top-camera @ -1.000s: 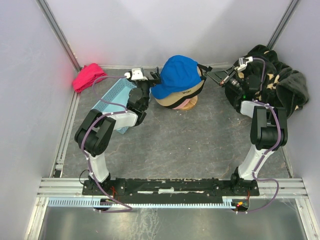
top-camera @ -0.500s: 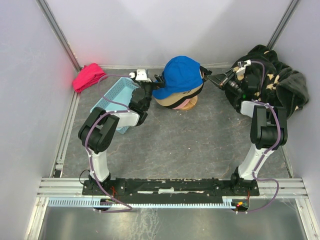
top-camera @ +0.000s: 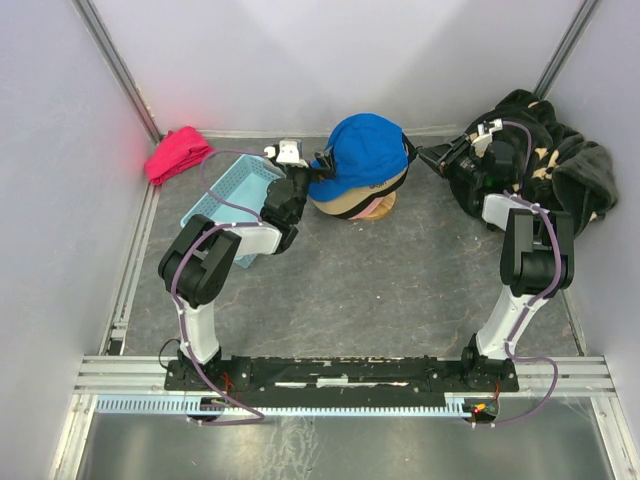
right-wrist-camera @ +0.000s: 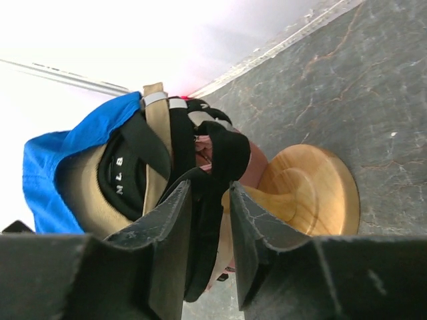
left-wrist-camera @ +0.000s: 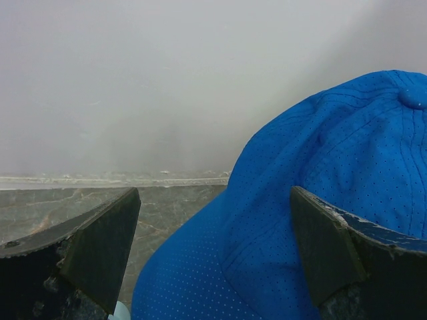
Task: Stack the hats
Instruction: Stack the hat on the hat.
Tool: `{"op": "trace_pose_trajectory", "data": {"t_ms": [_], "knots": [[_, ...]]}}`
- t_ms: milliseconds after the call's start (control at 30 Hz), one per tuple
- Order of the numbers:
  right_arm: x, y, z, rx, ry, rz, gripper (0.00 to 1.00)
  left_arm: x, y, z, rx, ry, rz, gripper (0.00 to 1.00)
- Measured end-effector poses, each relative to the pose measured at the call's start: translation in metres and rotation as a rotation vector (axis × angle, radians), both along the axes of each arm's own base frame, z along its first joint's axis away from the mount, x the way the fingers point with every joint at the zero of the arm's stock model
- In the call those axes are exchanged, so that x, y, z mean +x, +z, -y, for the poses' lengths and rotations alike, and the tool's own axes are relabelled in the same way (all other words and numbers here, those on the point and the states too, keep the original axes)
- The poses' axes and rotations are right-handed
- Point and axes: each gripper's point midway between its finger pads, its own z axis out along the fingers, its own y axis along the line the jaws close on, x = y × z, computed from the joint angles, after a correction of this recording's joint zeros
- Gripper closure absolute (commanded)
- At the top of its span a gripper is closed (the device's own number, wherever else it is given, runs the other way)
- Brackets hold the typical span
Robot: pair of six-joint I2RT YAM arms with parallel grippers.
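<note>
- Blue perforated fabric tops the pile: the bright blue cap sits uppermost on the wooden stand, which stands on the bench close to the back wall.
- Layered beneath it on the stand are a tan cap, a black cap with small white lettering, and a pink cap peeping out lowest, just above the stand's base.
- My left tool is released, jaws spread wide, just left of the stand at the blue cap's brim. The blue fabric fills the space between the fingers; I cannot tell whether either one touches it.
- My right tool is released too, jaws only partly apart, just right of the stand and aimed at the caps' back straps. Black strap fabric shows through the gap, and from above the tips reach the caps' black back strap.
- A light blue basket lies left of the stand, beneath my left arm.
- A red-pink cloth bundle sits farther left of the stand, in the back corner.
- Black plush fabric with beige flowers is heaped well right of the stand.
</note>
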Motion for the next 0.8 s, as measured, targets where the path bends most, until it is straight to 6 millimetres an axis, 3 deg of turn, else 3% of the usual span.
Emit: {"op": "trace_pose_trajectory", "data": {"t_ms": [400,800], "knots": [[0.001,-0.010,0.002,-0.132,-0.046,-0.055,0.59,-0.002,-0.001,0.003,-0.001,-0.005,0.000,0.01],[-0.005,0.046,0.001,-0.328,-0.103,0.066,0.50,-0.004,-0.001,0.003,-0.003,-0.007,0.004,0.01]]}}
